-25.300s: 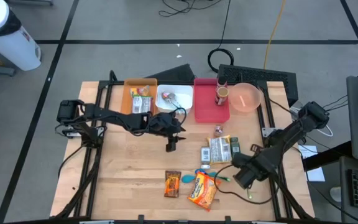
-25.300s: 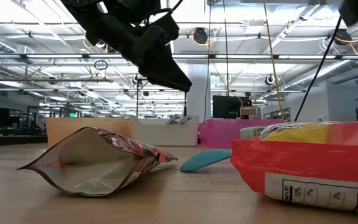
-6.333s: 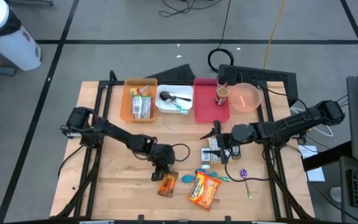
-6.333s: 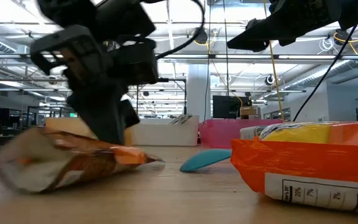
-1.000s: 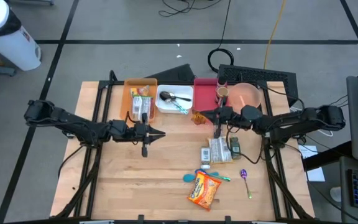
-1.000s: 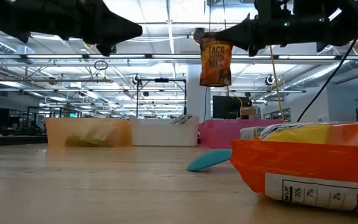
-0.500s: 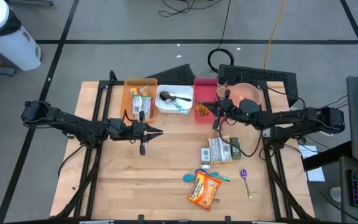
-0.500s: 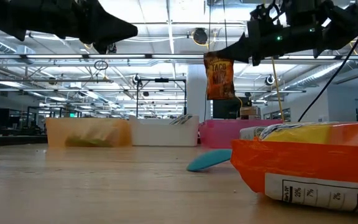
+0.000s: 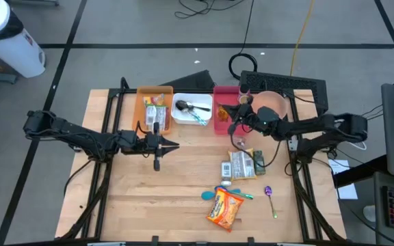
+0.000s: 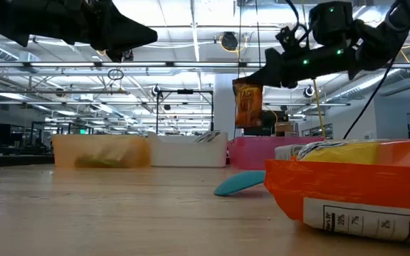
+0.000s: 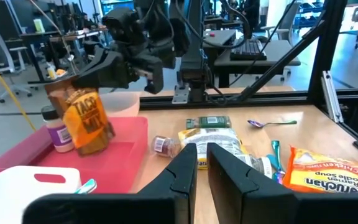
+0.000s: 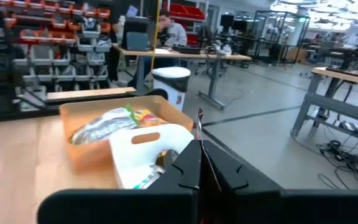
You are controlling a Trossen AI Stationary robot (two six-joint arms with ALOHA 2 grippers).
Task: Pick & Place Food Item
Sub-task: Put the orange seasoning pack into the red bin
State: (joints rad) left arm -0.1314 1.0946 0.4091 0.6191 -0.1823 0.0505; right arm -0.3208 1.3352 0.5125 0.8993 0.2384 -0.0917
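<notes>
The food item is an orange-brown taco mix packet [image 9: 223, 112], which hangs over the pink tray [image 9: 221, 126] at the table's far side. My right gripper [image 9: 233, 117] is shut on it and reaches in level from the right. In the left wrist view the packet [image 11: 87, 119] hangs well above the tray's floor [image 11: 126, 146]. My left gripper [image 9: 175, 144] waits level over the middle left of the table, with a narrow gap between its fingers [image 11: 202, 168] and nothing in it. My right gripper pinches the packet's top edge [image 10: 245, 85] between its two fingers. The fingers lie level and come from the table's right side. The packet hangs upright below them, clear of the pink tray.
A spice jar [image 9: 243, 102] stands in the pink tray beside the packet. An orange bin [image 9: 142, 102] and a white bin [image 9: 181, 117] stand left of the tray, a pink bowl [image 9: 271, 106] right of it. Food packs [image 9: 241, 164], an orange noodle bag [image 9: 224, 208] and a purple spoon [image 9: 270, 198] lie nearer.
My right gripper has swung toward the table's far edge and a little down, still shut on the packet. The packet has gone from above the bare table in front of the bins to over the pink tray, still hanging upright.
</notes>
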